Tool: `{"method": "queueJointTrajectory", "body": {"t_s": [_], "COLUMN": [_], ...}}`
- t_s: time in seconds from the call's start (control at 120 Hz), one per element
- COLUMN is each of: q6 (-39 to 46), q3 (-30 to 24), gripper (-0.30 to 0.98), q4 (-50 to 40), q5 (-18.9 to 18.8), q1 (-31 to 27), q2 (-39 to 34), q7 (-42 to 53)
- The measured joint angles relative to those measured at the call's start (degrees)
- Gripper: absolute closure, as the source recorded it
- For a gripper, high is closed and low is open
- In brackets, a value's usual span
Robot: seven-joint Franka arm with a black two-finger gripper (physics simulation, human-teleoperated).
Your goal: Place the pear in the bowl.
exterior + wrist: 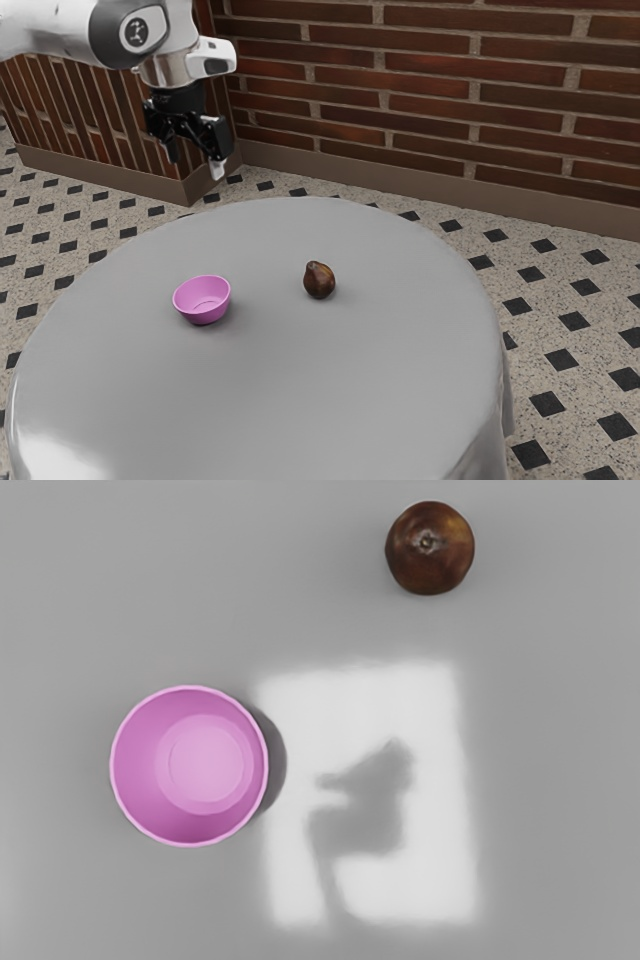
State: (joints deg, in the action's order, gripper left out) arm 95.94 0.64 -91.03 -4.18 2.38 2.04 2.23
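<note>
Pear point(320, 281) on the table point(300, 400), my open gripper point(194, 164) raised well apart from it

In the exterior view, my arm point(55, 28) comes in from the upper left, and I have the hand up above the level of the tabletop. Its two fingers point(217, 168) point down and stand wide apart, with nothing held between them. The pear sits on the grey cloth, lower than my gripper and off toward the exterior view's right, touching neither the hand nor the bowl point(202, 300). That pink bowl stands upright on the same table, nearer the exterior view's left, with a stretch of bare cloth between it and the pear. Behind the table I can see a brick wall point(430, 95) and a speckled floor with dark diamonds.

In the wrist view, I am looking down on both things. The brown pear rests on the cloth, apart from the bowl, and I see into the bowl down to its bare pink bottom. Just beside the bowl, a bright patch point(430, 890) lies on the cloth, with a dark shadow point(365, 825) inside it.
</note>
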Motion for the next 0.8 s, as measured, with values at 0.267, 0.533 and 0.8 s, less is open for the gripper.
{"method": "queueJointTrajectory", "body": {"t_s": [0.267,0.533,0.8], "q6": [1.7,4.5,7.2], "q3": [-0.3,-0.3,-0.4], "gripper": [0.00,0.00,0.00], "q4": [-0.1,0.6,4.9], "q5": [0.5,4.2,11.7], "q1": [1.2,0.7,0.8], "q2": [6.1,14.9,23.1], "q7": [-0.1,0.0,0.7]}}
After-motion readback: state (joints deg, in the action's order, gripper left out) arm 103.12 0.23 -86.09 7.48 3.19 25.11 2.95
